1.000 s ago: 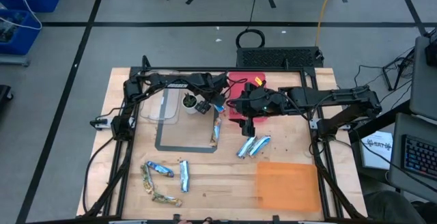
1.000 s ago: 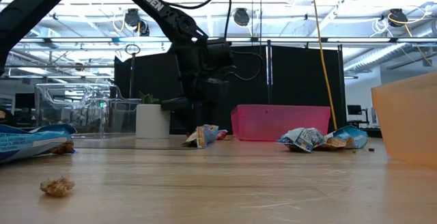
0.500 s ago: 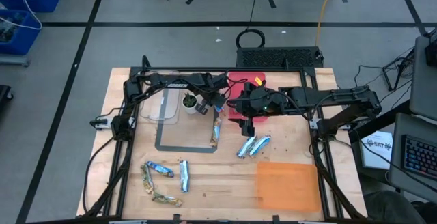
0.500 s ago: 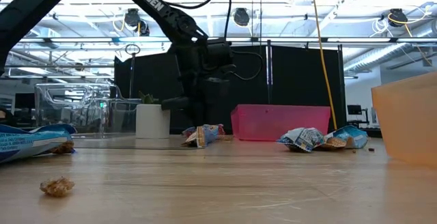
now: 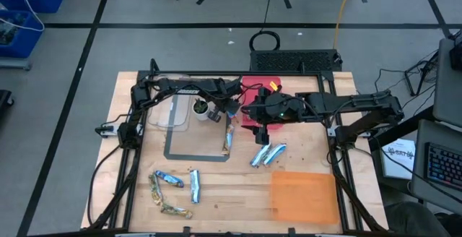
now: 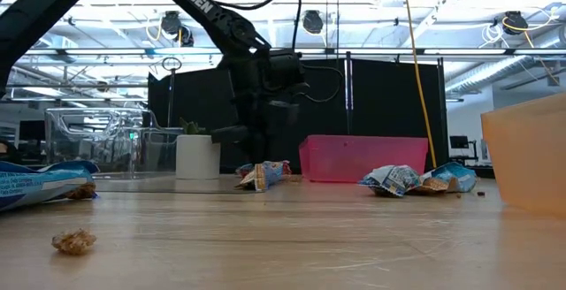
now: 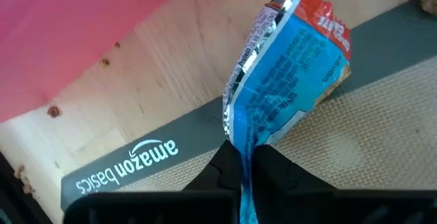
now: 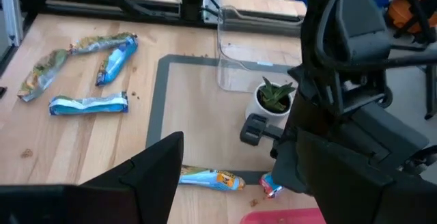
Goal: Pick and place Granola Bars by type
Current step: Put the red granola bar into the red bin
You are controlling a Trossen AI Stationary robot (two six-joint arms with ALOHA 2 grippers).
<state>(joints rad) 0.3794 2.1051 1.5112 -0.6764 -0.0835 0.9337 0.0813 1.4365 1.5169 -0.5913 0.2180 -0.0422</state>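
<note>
A blue-and-silver Granola Bar (image 5: 228,137) with an orange end lies along the right strip of the grey mat (image 5: 172,152); my left gripper (image 5: 229,116) stands over its far end, shut on it. The low view shows that bar (image 6: 263,175) on the table under the gripper (image 6: 256,157). My right gripper (image 5: 261,131) hangs high above the table beside the pink bin (image 5: 253,92), open with nothing in it. Two more blue bars (image 5: 263,154) lie right of the mat. Several bars, blue (image 5: 193,184) and brownish-gold (image 5: 155,188), lie near the front left. My left gripper pinches the bar's crimped end (image 7: 247,157) between its two fingers (image 7: 225,166), coming steeply from above. The fingers hold only that end, and the bar stretches away from them. Its orange end (image 7: 311,9) rests over the mat's edge.
A clear container (image 5: 167,111) and a small potted plant (image 5: 201,108) stand at the mat's far side, close to my left arm. An orange bin (image 5: 303,196) sits at the front right. Crumbs (image 6: 74,240) dot the wood. Bare wood lies between the mat and the orange bin.
My left gripper has shut on the end of the bar on the mat's right strip, rolling slightly while staying in place. The bar remains on the table.
</note>
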